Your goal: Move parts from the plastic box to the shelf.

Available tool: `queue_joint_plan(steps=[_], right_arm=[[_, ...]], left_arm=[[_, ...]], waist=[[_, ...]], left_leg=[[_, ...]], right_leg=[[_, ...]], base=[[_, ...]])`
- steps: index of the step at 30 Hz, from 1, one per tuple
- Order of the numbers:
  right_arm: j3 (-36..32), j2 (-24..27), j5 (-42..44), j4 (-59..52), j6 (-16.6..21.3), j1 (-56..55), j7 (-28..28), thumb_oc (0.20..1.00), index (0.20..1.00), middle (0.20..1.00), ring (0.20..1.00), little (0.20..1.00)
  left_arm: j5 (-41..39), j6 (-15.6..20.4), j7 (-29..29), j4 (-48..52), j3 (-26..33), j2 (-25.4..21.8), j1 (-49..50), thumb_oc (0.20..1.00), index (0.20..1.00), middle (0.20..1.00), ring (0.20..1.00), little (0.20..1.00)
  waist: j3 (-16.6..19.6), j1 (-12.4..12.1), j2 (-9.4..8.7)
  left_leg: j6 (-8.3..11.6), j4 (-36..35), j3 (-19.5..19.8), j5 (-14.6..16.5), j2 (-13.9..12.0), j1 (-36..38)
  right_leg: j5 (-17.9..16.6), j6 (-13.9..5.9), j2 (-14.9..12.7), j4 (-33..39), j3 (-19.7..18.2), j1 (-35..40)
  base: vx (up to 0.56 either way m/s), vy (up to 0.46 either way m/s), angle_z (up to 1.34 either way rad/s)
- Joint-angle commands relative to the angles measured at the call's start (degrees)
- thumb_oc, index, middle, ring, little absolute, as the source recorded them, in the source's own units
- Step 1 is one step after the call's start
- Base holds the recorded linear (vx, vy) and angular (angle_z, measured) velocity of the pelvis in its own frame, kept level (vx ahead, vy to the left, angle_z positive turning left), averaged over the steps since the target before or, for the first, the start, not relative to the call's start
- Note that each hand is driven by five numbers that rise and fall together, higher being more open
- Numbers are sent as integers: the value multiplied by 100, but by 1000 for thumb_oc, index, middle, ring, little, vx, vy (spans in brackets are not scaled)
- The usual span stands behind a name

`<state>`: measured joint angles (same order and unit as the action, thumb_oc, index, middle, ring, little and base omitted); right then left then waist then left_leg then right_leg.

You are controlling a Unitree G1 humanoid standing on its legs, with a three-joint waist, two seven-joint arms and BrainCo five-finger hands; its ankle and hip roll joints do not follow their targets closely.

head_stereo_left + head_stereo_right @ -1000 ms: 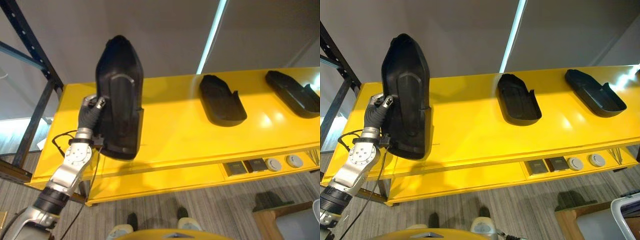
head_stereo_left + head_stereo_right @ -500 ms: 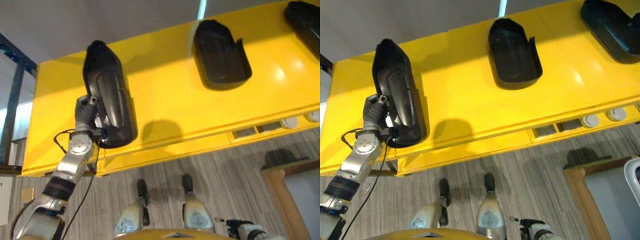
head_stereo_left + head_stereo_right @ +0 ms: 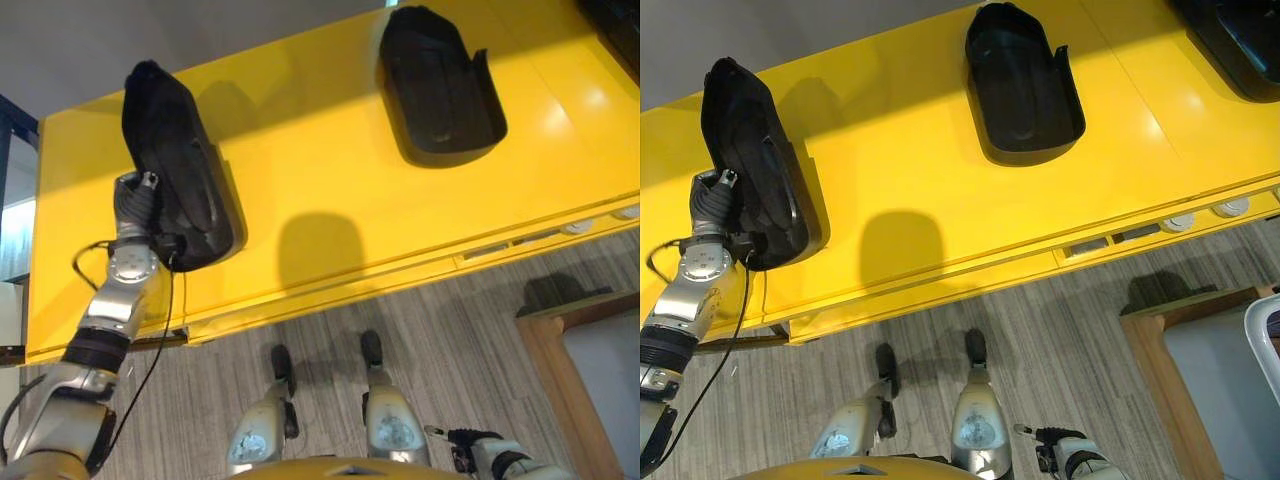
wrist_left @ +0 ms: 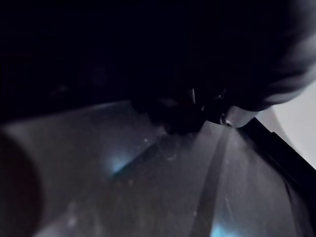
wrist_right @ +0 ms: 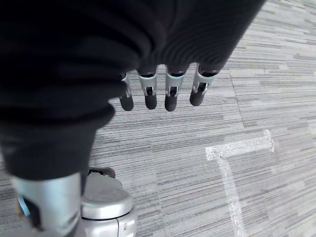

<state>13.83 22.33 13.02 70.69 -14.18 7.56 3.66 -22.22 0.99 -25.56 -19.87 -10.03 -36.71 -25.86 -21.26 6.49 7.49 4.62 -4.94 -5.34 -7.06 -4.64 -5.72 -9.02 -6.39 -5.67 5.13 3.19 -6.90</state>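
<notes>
**A:** so where's the part right now?

**B:** the long black part (image 3: pixel 175 165) is lying on the yellow shelf (image 3: pixel 320 170) near its left end. The left hand (image 3: pixel 135 195) is up against its left side, down toward the near end

**A:** is the hand actually gripping it?

**B:** honestly can't tell. The fingers are tucked behind the part from the head cameras, and the left wrist view is dark plastic right up close

**A:** and the other one?

**B:** the right hand (image 5: pixel 163 94) hangs low over the grey striped floor (image 5: pixel 256 148), fingers straight and relaxed, holding nothing

**A:** anything else up there?

**B:** a second black part (image 3: pixel 437 80) sits further right on the same shelf, well apart from the first, hollow side up
</notes>
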Motion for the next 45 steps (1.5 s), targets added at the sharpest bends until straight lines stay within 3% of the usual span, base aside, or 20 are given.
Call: queue_joint_plan(steps=[1, 4, 5, 6, 7, 10, 14, 26, 35, 36, 37, 39, 41, 45], right_arm=[[108, 116, -303, 140, -139, -24, -135, 1000, 1000, 1000, 1000, 1000], [76, 153, -326, 165, -138, -35, -156, 1000, 1000, 1000, 1000, 1000], [61, 168, -322, 176, -137, -43, -168, 1000, 1000, 1000, 1000, 1000], [56, 171, -318, 174, -141, -55, -169, 1000, 1000, 1000, 1000, 1000], [48, 178, -322, 178, -141, -59, -175, 1000, 1000, 1000, 1000, 1000], [15, 179, -350, 169, -165, -86, -151, 1000, 1000, 1000, 1000, 1000], [-9, 158, -287, 183, -184, -129, -119, 1000, 1000, 1000, 1000, 1000], [81, -61, -252, 240, -248, -284, -104, 1000, 1000, 1000, 1000, 1000], [128, -168, -335, 395, -222, -416, -158, 1000, 1000, 1000, 1000, 1000], [149, -185, -314, 418, -205, -422, -175, 1000, 1000, 1000, 1000, 1000], [165, -214, -267, 462, -192, -403, -198, 1000, 1000, 1000, 1000, 1000], [164, -241, -222, 498, -202, -361, -253, 1000, 1000, 1000, 1000, 1000], [138, -309, -206, 527, -227, -311, -270, 1000, 1000, 1000, 1000, 1000], [128, -440, -202, 513, -326, -226, -266, 1000, 1000, 1000, 1000, 1000]], left_arm=[[380, -239, 263, -405, -18, -156, -194, 200, 200, 200, 200, 200], [362, -411, 444, -432, -63, -181, -156, 200, 200, 200, 200, 200], [387, -472, 556, -440, -78, -200, -156, 514, 514, 514, 514, 514], [384, -505, 597, -431, -85, -210, -150, 884, 884, 884, 884, 884], [369, -504, 625, -441, -94, -221, -148, 1000, 1000, 1000, 1000, 1000], [143, -744, 633, -414, -121, -209, -102, 1000, 1000, 1000, 1000, 1000], [-53, -770, 448, -496, -122, -68, -29, 1000, 1000, 1000, 1000, 1000], [468, -1089, -175, -775, -271, 274, -228, 1000, 1000, 1000, 1000, 1000], [921, -823, -852, -1064, -455, 105, -734, 1000, 1000, 1000, 1000, 1000], [983, -723, -975, -1019, -464, -4, -848, 1000, 1000, 1000, 1000, 1000], [1086, -360, -1126, -944, -475, -105, -969, 1000, 1000, 1000, 1000, 1000], [1108, -122, -1257, -619, -440, -254, -1077, 1000, 1000, 1000, 1000, 1000], [1024, 114, -981, 137, -273, -356, -991, 1000, 1000, 1000, 1000, 1000], [845, 257, -491, 1565, 98, -91, -208, 1000, 1000, 1000, 1000, 1000]], waist=[[28, 71, -164], [24, 82, -130], [31, 83, -116], [38, 81, -111], [43, 82, -107], [78, 75, -84], [139, 73, -81], [643, 88, -248], [1038, 111, -304], [1086, 96, -310], [1131, 73, -318], [1188, 16, -331], [1254, -103, -350], [1322, -361, -410]], left_leg=[[79, -6, -135, 180, -22, 30], [92, -6, -146, 173, -36, 71], [100, -6, -153, 173, -45, 89], [101, -6, -154, 172, -46, 100], [101, -6, -158, 173, -46, 109], [110, -6, -164, 172, -54, 149], [115, -6, -164, 176, -64, 208], [160, -6, -303, 168, -213, 532], [177, -6, -409, 217, -277, 814], [178, -6, -416, 221, -285, 842], [175, -6, -413, 236, -293, 884], [167, -6, -390, 260, -297, 922], [152, -6, -314, 291, -290, 956], [114, -6, -119, 381, -255, 1017]], right_leg=[[341, 21, -193, -56, -93, 112], [367, 30, -186, -58, -96, 158], [378, 28, -189, -58, -90, 178], [384, 29, -188, -57, -86, 194], [387, 29, -188, -56, -84, 204], [411, 31, -189, -54, -72, 260], [445, 44, -179, -48, -54, 348], [562, 74, -84, -13, -1, 813], [648, 61, -38, -13, 22, 1137], [659, 61, -38, -13, 46, 1178], [673, 60, -39, -13, 76, 1225], [699, 71, -39, -13, 111, 1288], [722, 90, -39, -13, 170, 1352], [793, 131, -47, -13, 299, 1473]], base=[[34, 57, -7], [29, 31, -4], [37, 20, -1], [0, 0, 0], [0, 0, 0], [12, 5, -3], [4, -3, 1], [40, -39, 0], [30, -14, -3], [-38, -37, -5], [-56, -55, -1], [-48, -49, 4], [-48, -49, 3], [-43, -29, 17]])
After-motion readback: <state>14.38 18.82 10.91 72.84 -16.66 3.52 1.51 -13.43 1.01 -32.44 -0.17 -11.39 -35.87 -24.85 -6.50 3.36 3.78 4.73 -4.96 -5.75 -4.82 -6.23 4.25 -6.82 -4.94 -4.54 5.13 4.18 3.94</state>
